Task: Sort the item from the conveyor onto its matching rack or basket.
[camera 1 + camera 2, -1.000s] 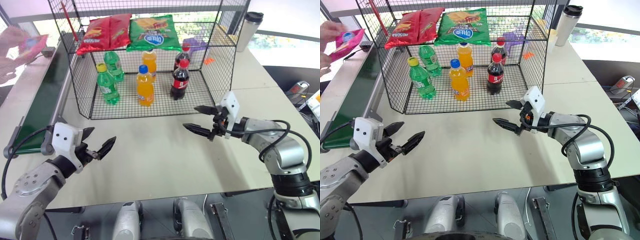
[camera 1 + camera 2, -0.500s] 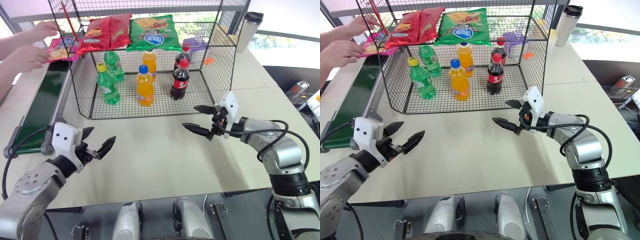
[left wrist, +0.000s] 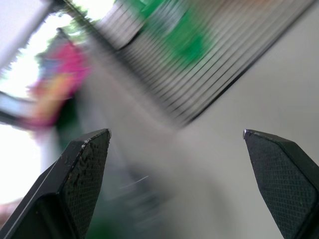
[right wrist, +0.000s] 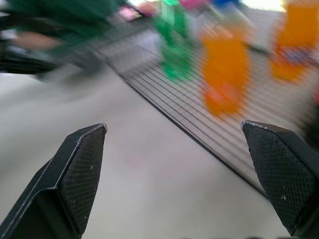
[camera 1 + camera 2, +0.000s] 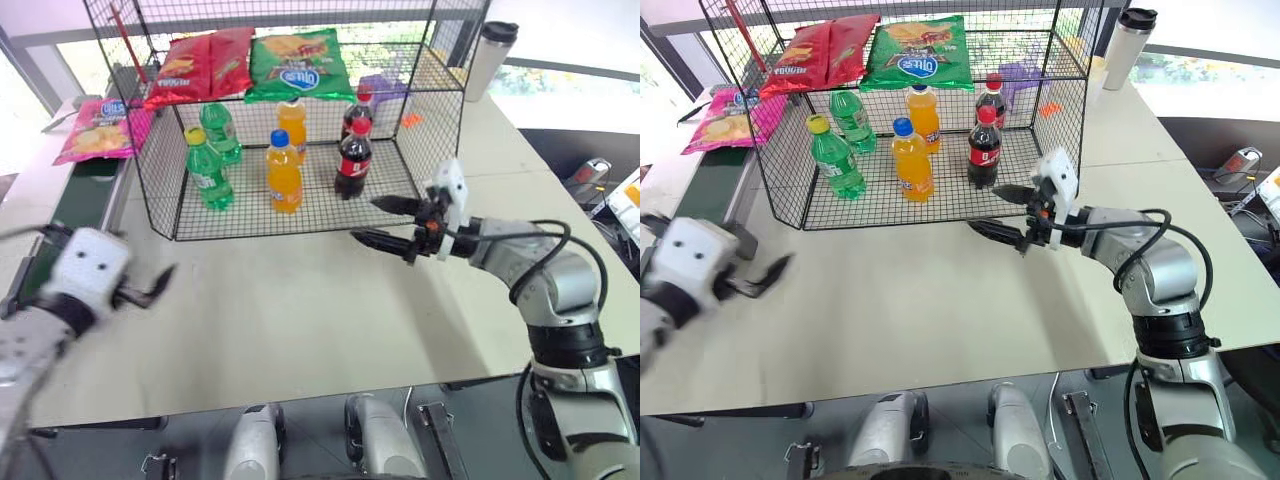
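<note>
Pink chip bag (image 5: 98, 131) is seen lying flat at the far end of the conveyor (image 5: 78, 205), well beyond the left end effector (image 5: 135, 292), whose fingers are spread wide with nothing held. Across the desk (image 5: 300, 310), the right end effector (image 5: 383, 222) is likewise held wide and empty just before the wire rack (image 5: 432, 120), seemingly kept clear for the pickup.

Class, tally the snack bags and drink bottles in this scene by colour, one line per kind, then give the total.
Red chip bags: 2
Green chip bag: 1
Pink chip bag: 1
Green bottles: 2
Orange bottles: 2
Cola bottles: 2
Total: 10
</note>
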Available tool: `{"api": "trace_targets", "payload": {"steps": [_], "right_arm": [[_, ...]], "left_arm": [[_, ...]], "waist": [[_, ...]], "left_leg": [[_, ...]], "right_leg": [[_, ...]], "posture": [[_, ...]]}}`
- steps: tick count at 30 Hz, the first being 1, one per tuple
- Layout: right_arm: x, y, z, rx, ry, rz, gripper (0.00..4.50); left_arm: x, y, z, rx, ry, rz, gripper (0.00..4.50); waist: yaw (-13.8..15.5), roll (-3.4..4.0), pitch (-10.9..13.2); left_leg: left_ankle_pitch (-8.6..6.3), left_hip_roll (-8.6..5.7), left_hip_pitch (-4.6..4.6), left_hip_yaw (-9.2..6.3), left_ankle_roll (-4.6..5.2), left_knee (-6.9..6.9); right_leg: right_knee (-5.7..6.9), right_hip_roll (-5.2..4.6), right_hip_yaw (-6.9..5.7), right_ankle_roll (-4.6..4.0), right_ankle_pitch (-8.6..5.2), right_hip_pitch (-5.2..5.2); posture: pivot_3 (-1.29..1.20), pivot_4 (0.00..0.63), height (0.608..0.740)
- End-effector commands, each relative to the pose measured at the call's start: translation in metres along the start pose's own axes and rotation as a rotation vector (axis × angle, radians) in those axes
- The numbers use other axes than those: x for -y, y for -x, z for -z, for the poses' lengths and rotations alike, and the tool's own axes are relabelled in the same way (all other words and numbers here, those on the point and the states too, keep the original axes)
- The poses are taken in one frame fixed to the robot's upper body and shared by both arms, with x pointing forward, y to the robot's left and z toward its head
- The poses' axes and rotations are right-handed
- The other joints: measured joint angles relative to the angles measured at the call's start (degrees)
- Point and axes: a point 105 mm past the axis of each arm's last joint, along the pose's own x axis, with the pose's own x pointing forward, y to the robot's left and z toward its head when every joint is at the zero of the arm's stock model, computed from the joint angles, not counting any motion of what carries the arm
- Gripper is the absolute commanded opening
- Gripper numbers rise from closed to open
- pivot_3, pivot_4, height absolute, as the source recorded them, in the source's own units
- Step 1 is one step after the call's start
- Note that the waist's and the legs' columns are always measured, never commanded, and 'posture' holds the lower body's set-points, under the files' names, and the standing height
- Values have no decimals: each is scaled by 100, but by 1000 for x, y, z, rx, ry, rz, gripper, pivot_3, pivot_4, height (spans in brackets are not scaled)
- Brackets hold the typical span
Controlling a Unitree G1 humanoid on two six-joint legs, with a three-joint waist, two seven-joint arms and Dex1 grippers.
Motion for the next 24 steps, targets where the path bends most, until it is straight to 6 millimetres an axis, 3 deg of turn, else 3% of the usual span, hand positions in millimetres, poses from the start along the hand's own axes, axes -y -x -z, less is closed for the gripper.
{"api": "trace_targets", "payload": {"steps": [1, 3, 7, 14, 24], "right_arm": [[-25, -18, -18, 12, 101, -152, 4500], [-28, -24, -22, 12, 134, -176, 4500], [-27, -30, -27, 0, 198, -197, 4500], [-23, -28, -24, -21, 217, -180, 4500], [-19, -26, -22, -20, 216, -140, 4500]], "left_arm": [[-33, 7, 20, -107, -414, -111, 4451], [-42, 7, 29, -136, -505, -148, 4451], [-34, 0, 45, -155, -603, -132, 4451], [-25, -8, 59, -176, -588, -150, 4451], [-16, -23, 55, -136, -545, -169, 4451]], "waist": [[16, 7, -1], [43, 7, -1], [44, 3, -3], [15, -2, -6], [25, -2, -6]], "left_leg": [[0, 0, 0, 6, 0, -5], [-1, 2, -3, 8, -2, -9], [-16, 4, -26, 30, -26, -13], [-8, -3, -70, 66, -1, -14], [-7, 13, -72, 55, 0, 22]], "right_leg": [[-6, -3, 0, 0, 0, -3], [-16, -6, -1, -3, 2, -7], [-38, -37, -6, -16, 11, -52], [-31, -55, -15, -5, 26, -87], [10, -38, -25, -2, 27, -88]], "posture": [[0, 150, 740], [0, 150, 740], [0, 150, 740], [0, 150, 740], [0, 150, 740]]}}
